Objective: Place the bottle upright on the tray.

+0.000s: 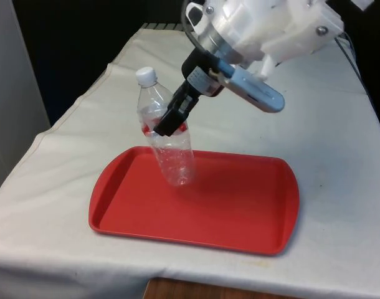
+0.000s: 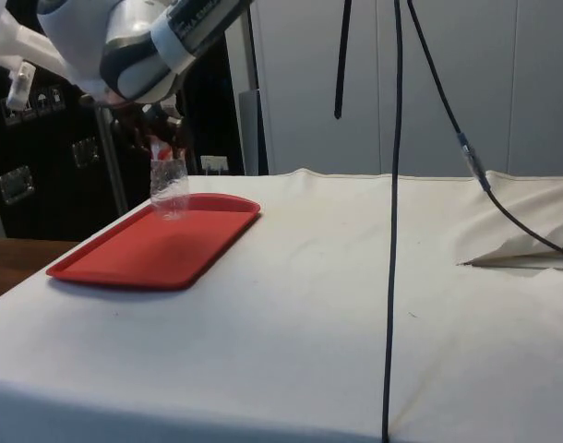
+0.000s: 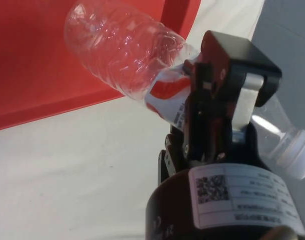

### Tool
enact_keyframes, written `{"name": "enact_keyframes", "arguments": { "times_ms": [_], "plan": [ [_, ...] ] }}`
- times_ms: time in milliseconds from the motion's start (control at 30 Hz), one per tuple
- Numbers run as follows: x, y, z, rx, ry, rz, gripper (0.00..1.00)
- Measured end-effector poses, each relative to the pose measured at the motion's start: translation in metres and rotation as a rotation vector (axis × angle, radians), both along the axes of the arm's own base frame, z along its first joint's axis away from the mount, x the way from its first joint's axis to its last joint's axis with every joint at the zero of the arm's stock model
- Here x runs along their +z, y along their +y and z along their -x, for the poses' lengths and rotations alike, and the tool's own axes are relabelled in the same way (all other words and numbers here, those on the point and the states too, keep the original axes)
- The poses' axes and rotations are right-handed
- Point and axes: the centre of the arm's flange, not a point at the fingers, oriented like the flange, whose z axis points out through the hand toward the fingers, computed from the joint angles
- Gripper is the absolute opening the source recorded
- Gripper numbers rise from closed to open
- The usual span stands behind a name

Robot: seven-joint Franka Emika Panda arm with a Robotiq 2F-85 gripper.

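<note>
Clear bottle (image 1: 167,140), white cap, seemingly empty, tilted.

Clear bottle (image 2: 169,189) base over far end of red tray (image 2: 157,245); white cloth (image 2: 355,305) beneath; black cables (image 2: 394,221) hanging.

a robotics lab: a white robot arm (image 1: 265,25) works over a table draped in white cloth (image 2: 355,305), with black cables (image 2: 395,185) hanging down and dark cabinets (image 2: 41,157) behind.
</note>
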Motion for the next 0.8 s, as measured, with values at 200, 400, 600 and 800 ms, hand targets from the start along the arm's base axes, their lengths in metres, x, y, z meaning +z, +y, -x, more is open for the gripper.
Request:
{"name": "enact_keyframes", "arguments": {
  "times_ms": [200,400,600,800],
  "plan": [
    [-0.007,0.01,0.0,-0.001,-0.016,0.036,0.15],
    [-0.009,0.018,0.0,-0.004,-0.024,0.055,0.15],
    [-0.012,0.026,0.001,-0.01,-0.032,0.077,0.15],
    [-0.017,0.032,0.002,-0.015,-0.041,0.105,0.15]
  ]
}}
